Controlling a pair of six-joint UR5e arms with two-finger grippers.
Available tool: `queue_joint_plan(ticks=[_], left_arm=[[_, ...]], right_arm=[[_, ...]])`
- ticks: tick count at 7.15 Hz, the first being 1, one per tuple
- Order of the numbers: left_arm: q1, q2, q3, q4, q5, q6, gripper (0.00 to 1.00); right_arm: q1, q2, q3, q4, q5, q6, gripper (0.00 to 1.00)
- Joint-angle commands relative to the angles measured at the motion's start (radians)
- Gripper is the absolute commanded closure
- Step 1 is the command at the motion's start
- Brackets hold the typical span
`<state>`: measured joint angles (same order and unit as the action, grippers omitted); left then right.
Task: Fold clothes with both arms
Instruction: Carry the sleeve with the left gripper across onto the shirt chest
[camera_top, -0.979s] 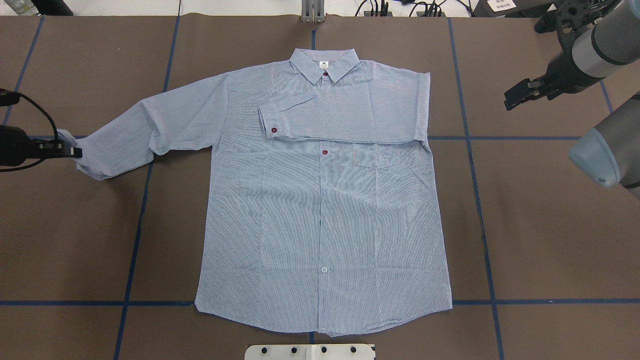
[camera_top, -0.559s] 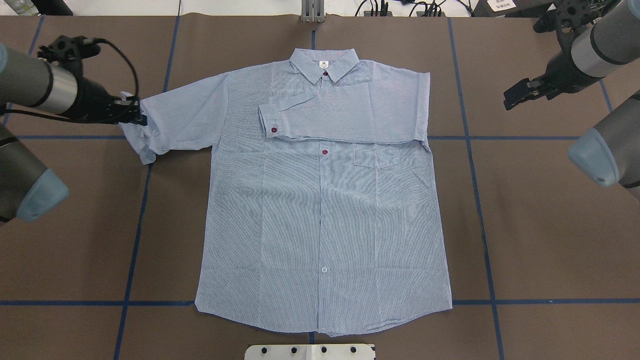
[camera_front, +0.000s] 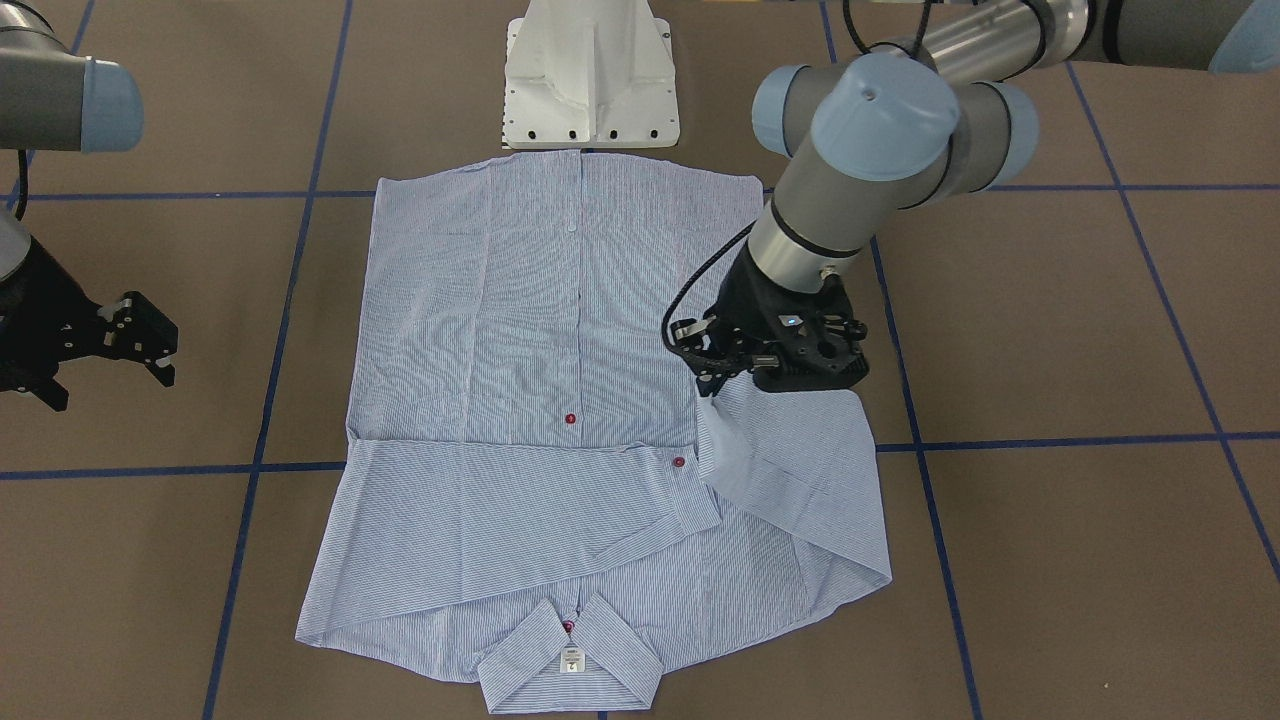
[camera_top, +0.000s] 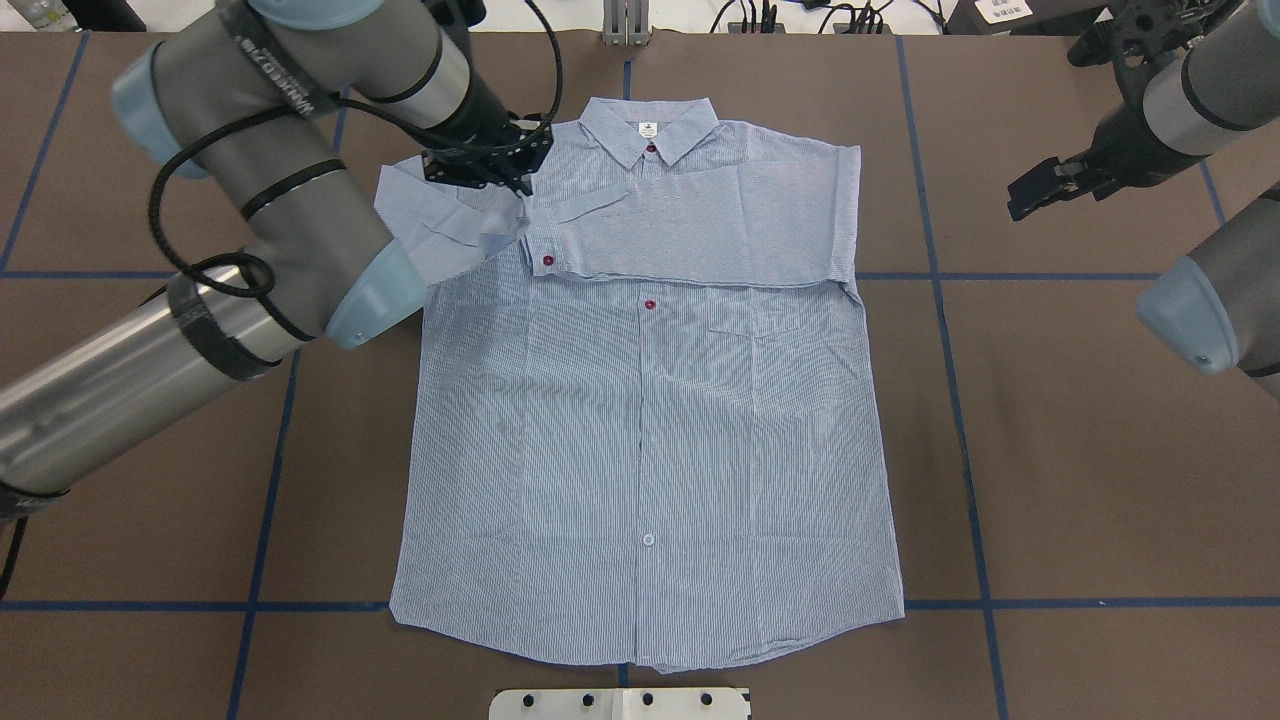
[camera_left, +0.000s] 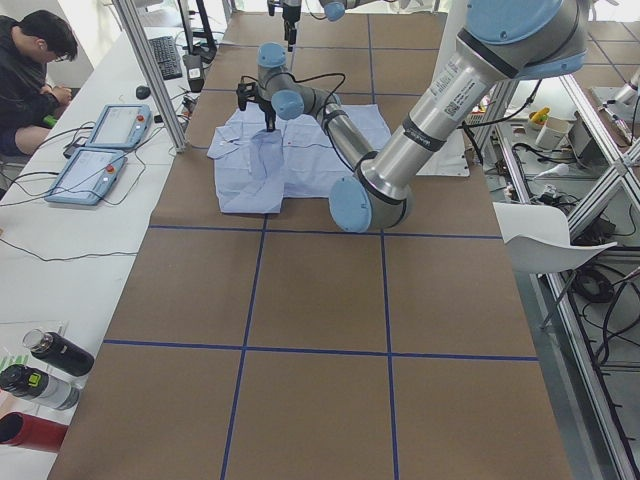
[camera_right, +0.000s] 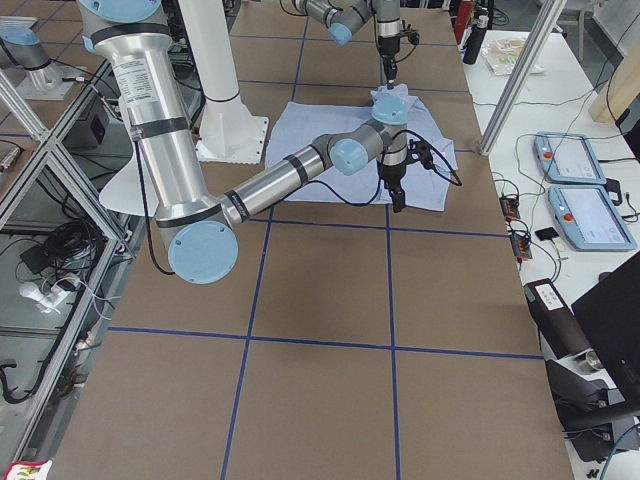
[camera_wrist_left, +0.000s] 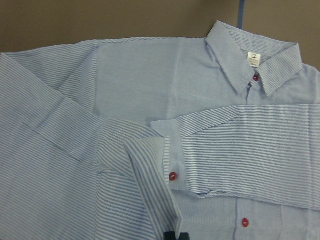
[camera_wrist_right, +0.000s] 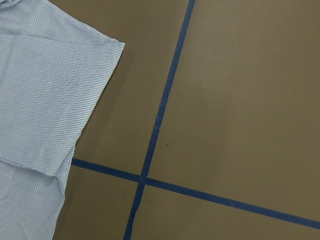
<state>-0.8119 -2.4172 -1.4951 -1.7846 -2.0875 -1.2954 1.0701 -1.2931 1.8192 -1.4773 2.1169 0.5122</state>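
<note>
left arm (camera_top: 250, 200): reaches in over the shirt's shoulder area, so it can lay the sleeve across the chest.
left fingers (camera_top: 508, 185): pinched shut on the cuff end of the left sleeve (camera_top: 440, 220). They hold it well above the chest, and the cuff droops from the tips.
left sleeve: doubled back over itself at the shoulder and running inward. Its cuff hangs right next to the other cuff, but I'd say this fold still needs carrying further across the chest before lowering and letting go.
shirt (camera_top: 640, 430): flat on the tabletop (camera_top: 1100, 450) in the middle, front side up and buttoned. Its long axis runs straight away from the robot, hem near the base and collar (camera_top: 648, 130) at the far end.
right sleeve (camera_top: 700, 230): already folded sideways across the chest below the collar. The cuff with the red button (camera_top: 547, 260) points toward the robot's left, which leaves room for the second sleeve to meet it.
right fingers (camera_top: 1030, 200): spread apart and holding nothing. They're parked over bare tabletop, well off the shirt's edge, and I guess they're just keeping out of the way.
</note>
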Motion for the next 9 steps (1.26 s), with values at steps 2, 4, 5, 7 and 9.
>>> queue_joint_plan(ticks=[2, 4, 5, 7, 9], left_arm=[[0.023, -0.187, 0.148, 0.001, 0.021, -0.087, 1.0], [0.02, -0.224, 0.142, 0.001, 0.015, -0.129, 1.0], [0.023, -0.227, 0.144, -0.006, 0.015, -0.16, 1.0], [0.058, -0.217, 0.154, -0.007, 0.032, -0.17, 1.0], [0.135, -0.221, 0.208, -0.06, 0.125, -0.23, 0.65]], right_arm=[[0.001, 0.0, 0.0, 0.0, 0.0, 0.0, 0.0], [0.001, 0.002, 0.0, 0.0, 0.0, 0.0, 0.0], [0.001, 0.002, 0.0, 0.0, 0.0, 0.0, 0.0], [-0.001, 0.002, 0.0, 0.0, 0.0, 0.002, 0.0], [-0.001, 0.002, -0.001, 0.0, -0.002, 0.002, 0.0]])
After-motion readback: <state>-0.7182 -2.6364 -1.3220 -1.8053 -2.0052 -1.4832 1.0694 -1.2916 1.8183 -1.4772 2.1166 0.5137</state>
